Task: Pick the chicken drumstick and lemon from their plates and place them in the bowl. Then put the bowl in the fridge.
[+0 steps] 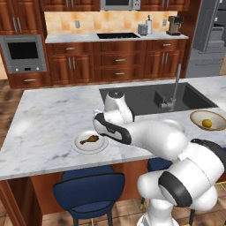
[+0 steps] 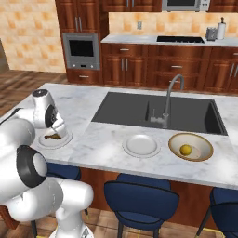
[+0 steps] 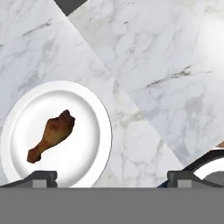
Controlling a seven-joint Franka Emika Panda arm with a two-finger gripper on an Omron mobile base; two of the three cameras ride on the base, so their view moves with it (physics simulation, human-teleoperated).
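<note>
The drumstick lay on its white plate on the marble surface, off to the left of the empty, wide-apart jaws, its long axis diagonal to them. The lemon sat in the bowl.

Both base cameras look forward and down over the marble island, sharing its sink. The hand camera looks close down at the drumstick plate, at 8 o'clock.
</note>
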